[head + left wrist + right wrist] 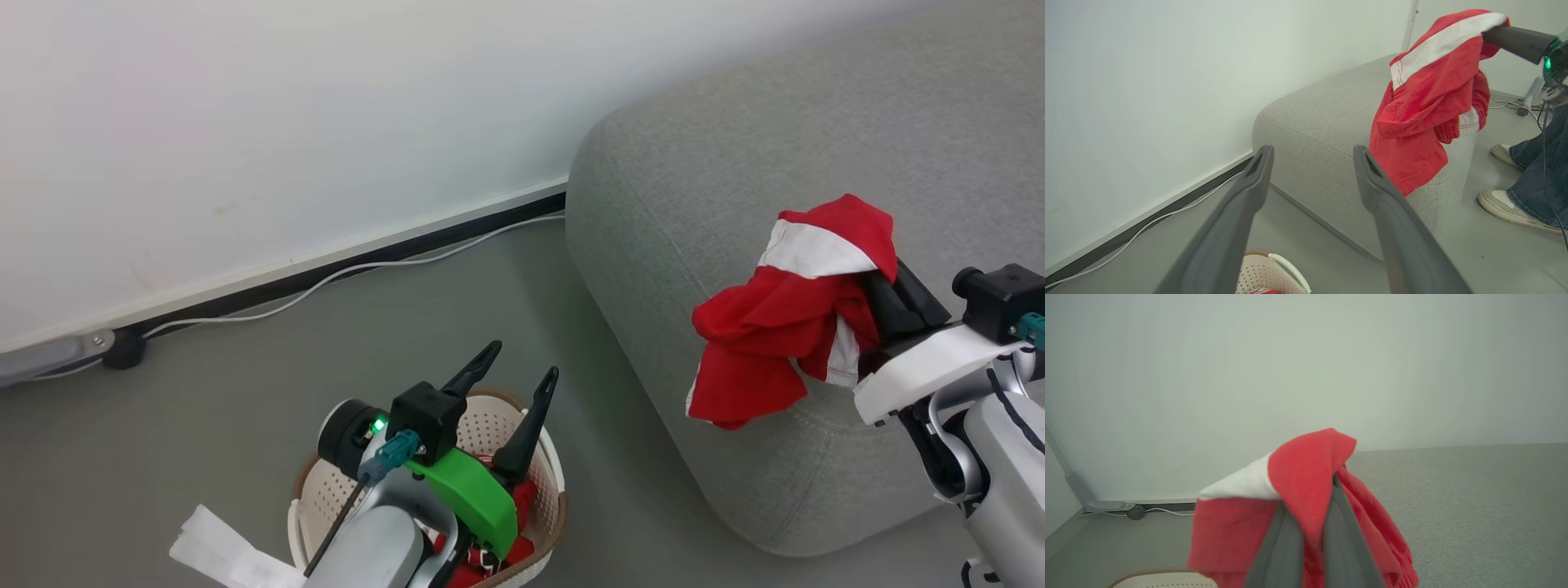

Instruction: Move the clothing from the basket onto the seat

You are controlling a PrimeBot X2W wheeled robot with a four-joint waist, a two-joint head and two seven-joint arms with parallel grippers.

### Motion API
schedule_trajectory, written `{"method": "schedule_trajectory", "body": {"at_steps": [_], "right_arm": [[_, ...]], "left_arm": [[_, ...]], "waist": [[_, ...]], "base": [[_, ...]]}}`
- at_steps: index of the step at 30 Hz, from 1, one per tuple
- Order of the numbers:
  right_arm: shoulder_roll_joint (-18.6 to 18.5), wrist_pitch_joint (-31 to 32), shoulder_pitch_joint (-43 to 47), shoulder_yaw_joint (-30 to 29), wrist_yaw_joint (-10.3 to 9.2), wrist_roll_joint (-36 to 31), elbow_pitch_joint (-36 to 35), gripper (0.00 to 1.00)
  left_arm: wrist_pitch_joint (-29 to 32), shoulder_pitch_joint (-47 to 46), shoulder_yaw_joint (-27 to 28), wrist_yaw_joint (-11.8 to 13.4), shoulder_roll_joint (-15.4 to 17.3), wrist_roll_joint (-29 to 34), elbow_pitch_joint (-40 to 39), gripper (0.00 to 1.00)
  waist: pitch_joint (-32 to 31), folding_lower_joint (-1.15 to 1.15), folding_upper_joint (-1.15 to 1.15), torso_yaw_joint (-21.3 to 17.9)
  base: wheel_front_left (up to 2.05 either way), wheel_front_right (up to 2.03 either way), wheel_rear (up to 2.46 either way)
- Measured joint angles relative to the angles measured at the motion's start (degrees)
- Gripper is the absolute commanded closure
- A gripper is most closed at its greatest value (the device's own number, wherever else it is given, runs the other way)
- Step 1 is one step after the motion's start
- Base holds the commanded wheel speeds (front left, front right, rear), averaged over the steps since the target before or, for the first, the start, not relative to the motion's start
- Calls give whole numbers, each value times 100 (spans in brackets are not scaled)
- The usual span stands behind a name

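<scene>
My right gripper (878,282) is shut on a red garment with a broad white stripe (784,314). The cloth hangs above the near edge of the grey seat (678,188), its lower end close to the cushion. In the left wrist view the same garment (1425,102) dangles from the other arm's fingers beside the seat (1314,122). My left gripper (522,376) is open and empty above the cream basket (482,425), where more red clothing (522,498) lies. In the right wrist view the fingers pinch the red fabric (1306,486).
A white cable (343,273) runs along the dark baseboard at the wall. White paper (220,551) is fastened to my left arm. A person's feet in pale shoes (1506,204) stand beyond the seat's corner.
</scene>
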Motion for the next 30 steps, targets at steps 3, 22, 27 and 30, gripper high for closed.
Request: {"method": "schedule_trajectory", "body": {"at_steps": [3,22,27,30], "right_arm": [[-41,-1,79,-55,0,0,-98,100],[-212,-7,-382,-413,111,38,-369,100],[-253,-8,-1122,-495,156,2,-186,100],[-254,-4,-1610,-598,159,1,-57,100]], "left_arm": [[-1,15,-31,0,-2,0,-22,0],[162,-303,-32,85,36,190,-333,0],[213,-522,114,191,136,240,-476,0],[271,-663,167,248,189,274,-600,0]], "waist": [[41,0,0,-185],[1040,0,0,-488],[1413,0,0,-415],[1645,0,0,-353]], "base": [[0,0,0],[0,0,0],[0,0,0],[0,0,0]]}}
